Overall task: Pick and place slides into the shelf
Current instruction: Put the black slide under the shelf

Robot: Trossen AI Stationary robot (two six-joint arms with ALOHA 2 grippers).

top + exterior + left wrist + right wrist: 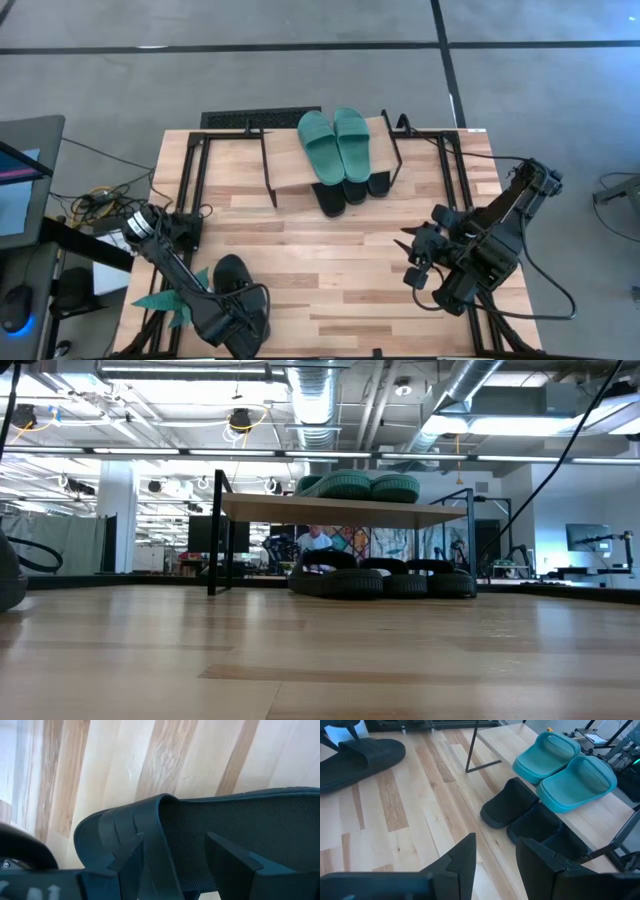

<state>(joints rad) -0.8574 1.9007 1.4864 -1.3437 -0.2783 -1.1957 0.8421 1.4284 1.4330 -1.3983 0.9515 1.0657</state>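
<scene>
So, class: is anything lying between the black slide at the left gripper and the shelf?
Nothing visible: bare table separates the black slide at the left gripper from the shelf.

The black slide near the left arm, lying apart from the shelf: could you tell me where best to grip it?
Probably by its wide strap: on the black slide it arches above the footbed, so one finger of the left gripper could slip under it. Come from above, at the strap's heel-side opening.
</scene>
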